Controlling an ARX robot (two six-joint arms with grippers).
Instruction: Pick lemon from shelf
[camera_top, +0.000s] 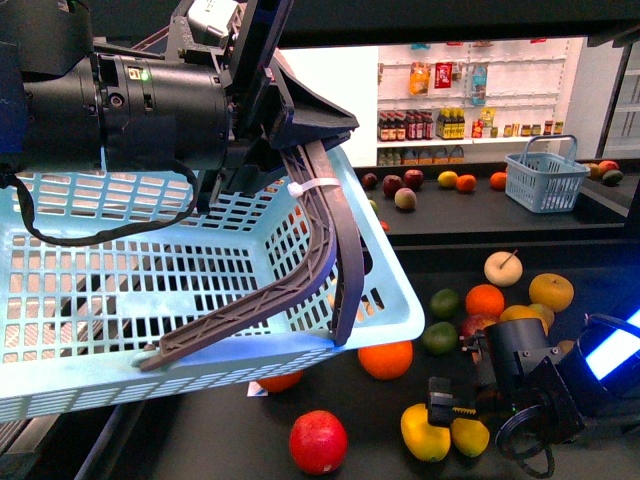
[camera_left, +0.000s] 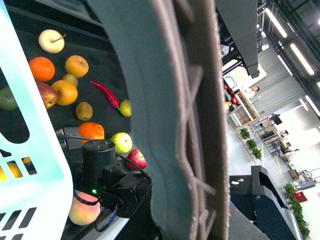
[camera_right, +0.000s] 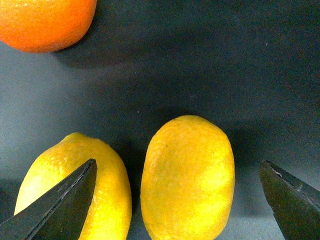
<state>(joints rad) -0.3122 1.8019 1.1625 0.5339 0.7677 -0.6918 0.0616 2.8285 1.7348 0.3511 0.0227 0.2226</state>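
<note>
the lemon (camera_right: 187, 177) lies on the shelf's (camera_top: 355, 420) black tray, front right, straight between the jaws of your right hand (camera_right: 177, 165). that hand is spread wide, one jaw on each side, neither touching the fruit. a second lemon (camera_right: 75, 192) lies just beside the first with a thin gap between them, and one jaw hangs over it. an orange (camera_right: 45, 20) sits further off.

so you're at the reach-in, with the grasp not yet made. next, i'd say, you go down until the jaws straddle the middle lemon, then close. one jaw has to slip into the gap between the two lemons; if it lands on the neighbour it could roll it or pinch both. the skin looks dimpled and the fruit oval, so close on the widest part.

your left hand (camera_top: 305, 135) is clamped on the grey handle (camera_top: 320, 215) of the blue basket (camera_top: 60, 330), held above the tray. nothing shows inside it through the slats. a smaller basket (camera_top: 545, 178) stands further back; you can't tell what's in it.
</note>
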